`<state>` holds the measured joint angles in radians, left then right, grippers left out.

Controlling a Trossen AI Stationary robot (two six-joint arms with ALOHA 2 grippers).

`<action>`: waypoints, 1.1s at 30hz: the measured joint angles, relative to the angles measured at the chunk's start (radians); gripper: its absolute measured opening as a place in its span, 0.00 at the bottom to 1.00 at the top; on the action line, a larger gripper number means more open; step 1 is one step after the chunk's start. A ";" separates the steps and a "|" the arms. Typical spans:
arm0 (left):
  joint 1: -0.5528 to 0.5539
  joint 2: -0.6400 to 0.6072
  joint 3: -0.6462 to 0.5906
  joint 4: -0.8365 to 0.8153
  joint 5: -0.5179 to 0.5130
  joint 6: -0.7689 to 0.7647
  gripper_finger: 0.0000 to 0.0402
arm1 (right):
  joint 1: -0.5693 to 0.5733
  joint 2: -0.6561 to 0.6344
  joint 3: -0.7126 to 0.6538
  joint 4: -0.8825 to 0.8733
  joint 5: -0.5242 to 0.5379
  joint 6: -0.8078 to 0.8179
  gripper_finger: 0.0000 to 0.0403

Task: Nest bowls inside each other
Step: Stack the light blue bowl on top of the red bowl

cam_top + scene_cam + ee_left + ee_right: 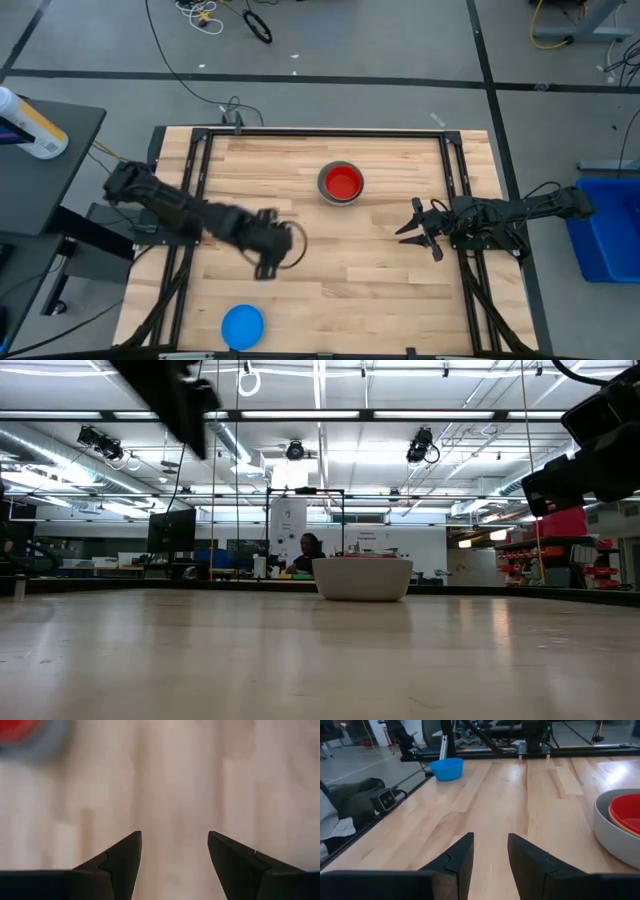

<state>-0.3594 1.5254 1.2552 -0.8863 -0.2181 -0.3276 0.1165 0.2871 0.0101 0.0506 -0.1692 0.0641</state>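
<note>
Nearest the table's front edge sits the light blue bowl (pixel 242 326), alone and not yet nested. Farther in, the left gripper (pixel 272 250) hovers mid-table, jaws spread wide and empty — likely free to go for that bowl. At the right edge the right gripper (pixel 420 230) waits, jaws partly parted, holding nothing. Farthest back, the red bowl (pixel 342 182) rests inside the grey bowl (pixel 340 199) — the growing stack.
</note>
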 joint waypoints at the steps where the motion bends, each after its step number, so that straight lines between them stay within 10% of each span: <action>1: -0.033 -0.012 -0.027 -0.002 0.002 -0.058 0.59 | 0.000 -0.001 0.000 0.000 0.000 0.000 0.32; 18: -0.288 -0.027 -0.353 0.396 0.240 -0.547 0.59 | 0.000 0.000 0.000 -0.001 0.002 0.018 0.32; 33: -0.433 -0.018 -0.367 0.430 0.069 -0.679 0.59 | 0.000 0.000 0.000 -0.002 0.003 0.001 0.33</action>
<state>-0.7921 1.5077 0.8885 -0.4568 -0.1496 -1.0067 0.1165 0.2867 0.0101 0.0489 -0.1665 0.0649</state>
